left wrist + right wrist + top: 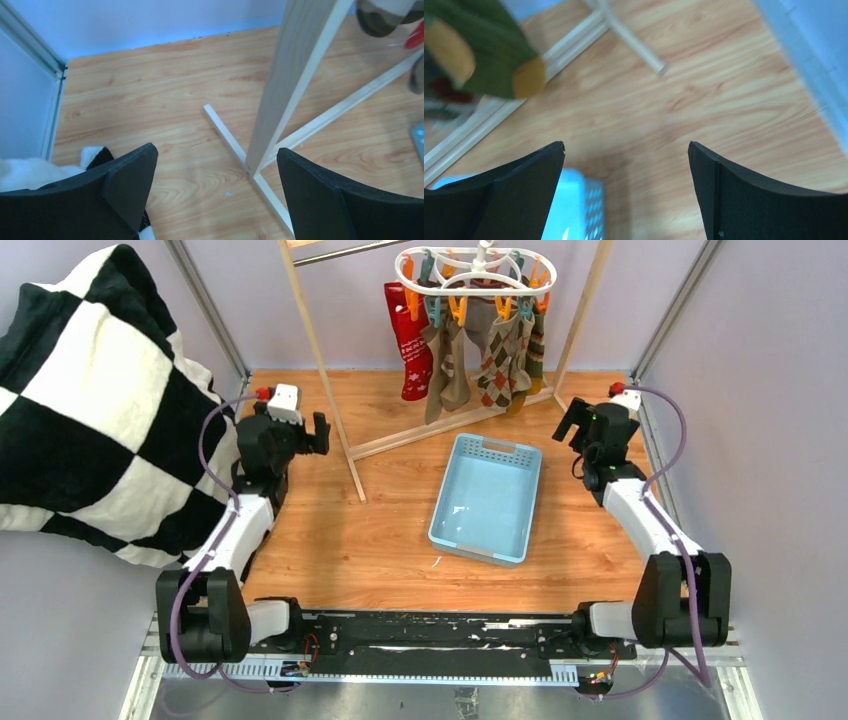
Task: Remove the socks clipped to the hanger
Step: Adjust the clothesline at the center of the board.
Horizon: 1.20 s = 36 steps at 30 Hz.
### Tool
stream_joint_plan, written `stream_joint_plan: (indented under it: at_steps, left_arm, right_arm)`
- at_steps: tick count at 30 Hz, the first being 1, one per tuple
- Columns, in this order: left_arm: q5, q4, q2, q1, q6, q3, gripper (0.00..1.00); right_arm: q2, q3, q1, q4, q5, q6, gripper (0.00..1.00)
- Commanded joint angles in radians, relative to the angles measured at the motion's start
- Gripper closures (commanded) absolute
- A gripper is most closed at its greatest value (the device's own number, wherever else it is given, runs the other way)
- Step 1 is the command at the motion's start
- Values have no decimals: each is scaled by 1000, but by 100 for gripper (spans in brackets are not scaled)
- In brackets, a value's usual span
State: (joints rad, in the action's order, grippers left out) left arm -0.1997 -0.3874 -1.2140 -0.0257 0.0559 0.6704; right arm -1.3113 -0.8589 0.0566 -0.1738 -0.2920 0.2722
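The white oval hanger (478, 268) with orange and teal clothespins hangs from the rack's rod at the top. Several socks hang clipped to it: a red one with white marks (411, 345), a taupe-brown one (448, 370), an argyle one (498, 365) and an olive green one (535, 340). My left gripper (312, 434) is open and empty, left of the rack's left post (295, 75). My right gripper (572, 422) is open and empty, right of the rack. The green sock's yellow-tipped end (484, 55) shows blurred in the right wrist view. Sock toes (385, 15) show at the left wrist view's top right.
A wooden garment rack (325, 370) stands at the back, its foot rails (440, 430) on the table. A light blue basket (487, 500) sits in the middle; its rim shows in the right wrist view (589, 200). A black-and-white checkered blanket (90, 400) drapes over the left wall.
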Motion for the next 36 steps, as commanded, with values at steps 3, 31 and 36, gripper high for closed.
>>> stream_joint_plan:
  at_steps: [3, 31, 36]
  left_arm:
    - [-98, 628, 43, -5, 38, 231, 0]
    - [-350, 1436, 111, 15, 336, 637, 0]
    - [-290, 1437, 70, 127, 321, 662, 0]
  right_arm:
    - [89, 26, -69, 213, 449, 206, 0]
    - [-170, -497, 226, 188, 313, -187, 17]
    - [-223, -520, 194, 182, 400, -173, 18]
